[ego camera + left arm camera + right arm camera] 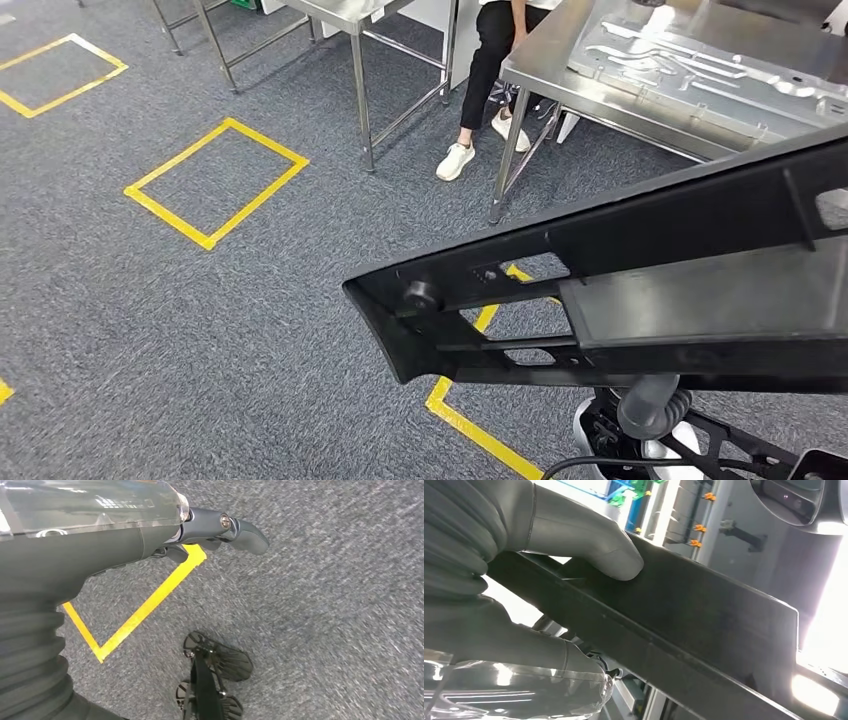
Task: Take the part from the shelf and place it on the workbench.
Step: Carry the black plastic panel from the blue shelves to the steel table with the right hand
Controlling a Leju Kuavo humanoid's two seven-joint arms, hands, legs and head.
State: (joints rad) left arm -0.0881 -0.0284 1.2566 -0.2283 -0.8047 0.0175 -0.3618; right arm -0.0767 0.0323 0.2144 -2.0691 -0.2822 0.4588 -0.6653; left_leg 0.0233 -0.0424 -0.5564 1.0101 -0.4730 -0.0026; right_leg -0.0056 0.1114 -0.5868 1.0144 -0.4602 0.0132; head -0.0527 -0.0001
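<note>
A long black part (640, 290) with slots and a round knob stretches across the lower right of the head view, held above the carpet. In the right wrist view my right hand (524, 555) grips this part (704, 615), the thumb (594, 552) pressed flat on its underside and the fingers on its other side. The steel workbench (556, 62) stands ahead at the upper right, beyond the part's far edge. My left hand (210, 527) hangs over the carpet with its fingers stretched out and nothing in them.
A stamped silver metal panel (700, 60) lies on the workbench. A person (485, 80) in dark trousers and white shoes sits beside it. Another steel table (350, 15) stands further left. Yellow tape squares (215, 180) mark the grey carpet.
</note>
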